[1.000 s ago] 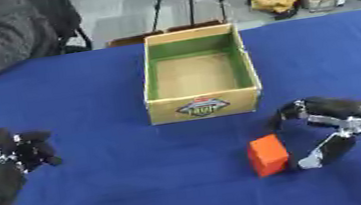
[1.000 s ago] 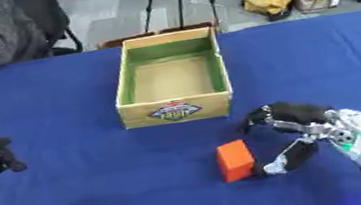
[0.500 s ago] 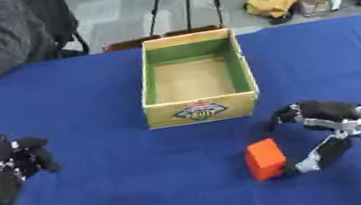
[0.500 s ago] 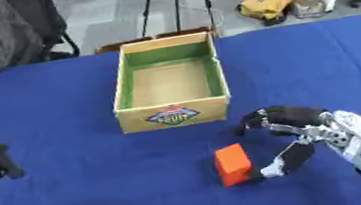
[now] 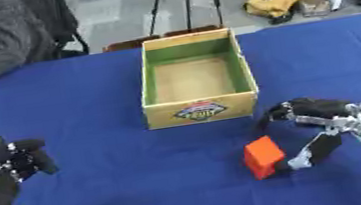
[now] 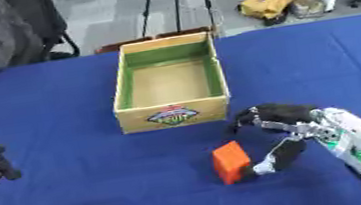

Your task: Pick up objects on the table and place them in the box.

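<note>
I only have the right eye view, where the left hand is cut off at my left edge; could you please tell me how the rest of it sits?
Observer: In the left eye view the left hand is held above the blue table, its arm running down to the bottom left corner. It holds nothing.
Operator: Thank you. From that eye, does the right thumb meet the orange block?
Observer: The right hand is spread beside the block. From there its thumb ends low at the block's right side, but I cannot tell whether they touch.
</note>
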Motion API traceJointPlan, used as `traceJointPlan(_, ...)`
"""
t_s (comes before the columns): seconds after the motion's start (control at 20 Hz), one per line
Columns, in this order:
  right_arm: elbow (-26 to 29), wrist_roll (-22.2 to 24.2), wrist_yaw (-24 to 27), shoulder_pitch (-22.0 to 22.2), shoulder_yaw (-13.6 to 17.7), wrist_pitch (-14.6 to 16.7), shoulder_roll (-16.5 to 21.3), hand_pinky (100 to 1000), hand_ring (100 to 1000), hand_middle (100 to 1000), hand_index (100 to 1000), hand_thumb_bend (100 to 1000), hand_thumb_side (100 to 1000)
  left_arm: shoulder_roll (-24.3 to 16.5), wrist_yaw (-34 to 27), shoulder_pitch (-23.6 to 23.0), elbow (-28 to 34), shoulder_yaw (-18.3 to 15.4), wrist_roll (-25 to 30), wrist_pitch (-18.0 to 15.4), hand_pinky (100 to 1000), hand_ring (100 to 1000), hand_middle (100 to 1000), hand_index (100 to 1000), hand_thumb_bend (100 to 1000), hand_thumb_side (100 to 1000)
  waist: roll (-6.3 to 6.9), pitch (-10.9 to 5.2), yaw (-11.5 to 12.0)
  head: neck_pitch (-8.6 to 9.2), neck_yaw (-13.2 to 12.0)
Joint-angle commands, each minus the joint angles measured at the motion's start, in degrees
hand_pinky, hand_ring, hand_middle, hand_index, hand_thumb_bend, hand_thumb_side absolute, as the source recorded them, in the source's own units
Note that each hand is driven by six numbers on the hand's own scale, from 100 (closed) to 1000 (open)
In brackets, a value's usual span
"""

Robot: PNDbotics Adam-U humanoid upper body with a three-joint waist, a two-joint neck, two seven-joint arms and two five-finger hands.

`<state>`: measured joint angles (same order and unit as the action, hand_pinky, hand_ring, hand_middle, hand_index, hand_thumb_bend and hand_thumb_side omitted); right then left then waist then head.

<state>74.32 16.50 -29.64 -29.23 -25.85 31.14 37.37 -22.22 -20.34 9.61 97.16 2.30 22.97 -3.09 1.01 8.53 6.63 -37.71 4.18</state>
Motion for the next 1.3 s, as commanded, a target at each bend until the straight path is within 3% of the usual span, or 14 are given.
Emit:
traceJointPlan(0.05,0.2,0.1,-0.7,-1.0,0.2,0.3,0.5,780,740,625,843,535,561,-0.6,-0.1,0.8,0.6,0.0,-0.1,0.1,632,511,506,733,238,1000,0.01,-0.79,0.1,0.42,0.2)
traceJointPlan(0.2,0.3,-1.2,-1.1,-1.0,0.4,0.5,0.3,745,676,562,796,512,494,-0.6,-0.1,0.8,0.6,0.0,-0.1,0.1,632,511,506,733,239,1000,-0.01,-0.79,0.1,0.53,0.2)
traceJointPlan(0.4,0.3,-4.2,-1.6,-0.9,0.5,0.2,0.0,695,576,449,670,476,364,-0.5,-0.1,0.9,0.6,0.0,-0.2,0.1,632,510,506,732,238,1000,0.04,-0.82,0.1,0.62,0.4)
traceJointPlan(0.5,0.2,-5.7,-1.9,-0.8,0.5,0.0,0.0,693,566,429,617,430,311,-0.6,-0.1,0.9,0.6,0.0,-0.2,0.1,632,510,506,732,239,1000,0.08,-0.83,0.1,0.61,0.5)
traceJointPlan(0.6,-0.1,-7.2,-2.2,-0.8,0.6,-0.4,-0.1,691,564,400,495,275,192,-0.6,-0.1,0.8,0.6,0.0,-0.3,0.1,632,510,506,732,238,1000,0.13,-0.83,0.0,0.6,0.5)
traceJointPlan(0.75,-0.3,-8.9,-2.4,-0.7,0.6,-1.1,0.0,690,564,391,382,210,139,-0.6,-0.1,0.9,0.6,0.0,-0.3,0.1,632,510,506,732,238,1000,0.16,-0.84,-0.1,0.65,0.6)
traceJointPlan(0.85,-0.1,-9.8,-2.4,-0.7,0.5,-1.4,0.1,691,566,390,358,211,134,-0.6,-0.1,0.9,0.6,0.1,-0.3,0.1,632,510,506,731,237,1000,0.21,-0.86,-0.2,0.7,0.6)
traceJointPlan(1.0,0.1,-10.3,-2.3,-0.7,0.5,-1.6,0.2,695,570,394,376,243,157,-0.6,-0.2,0.9,0.6,0.1,-0.4,0.1,632,510,506,731,237,1000,0.29,-0.92,-0.4,0.71,0.7)
traceJointPlan(1.05,0.3,-10.3,-2.3,-0.7,0.4,-1.6,0.3,704,587,416,467,294,192,-0.6,-0.2,0.9,0.6,0.1,-0.4,0.1,632,510,506,731,237,1000,0.32,-0.94,-0.4,0.73,0.7)
traceJointPlan(1.3,3.7,-8.8,-1.2,-0.4,0.5,-0.8,1.8,732,647,486,592,376,256,-0.6,-0.3,0.9,0.6,0.0,-0.5,0.1,632,510,506,731,239,1000,0.23,-1.0,-0.8,1.08,0.8)
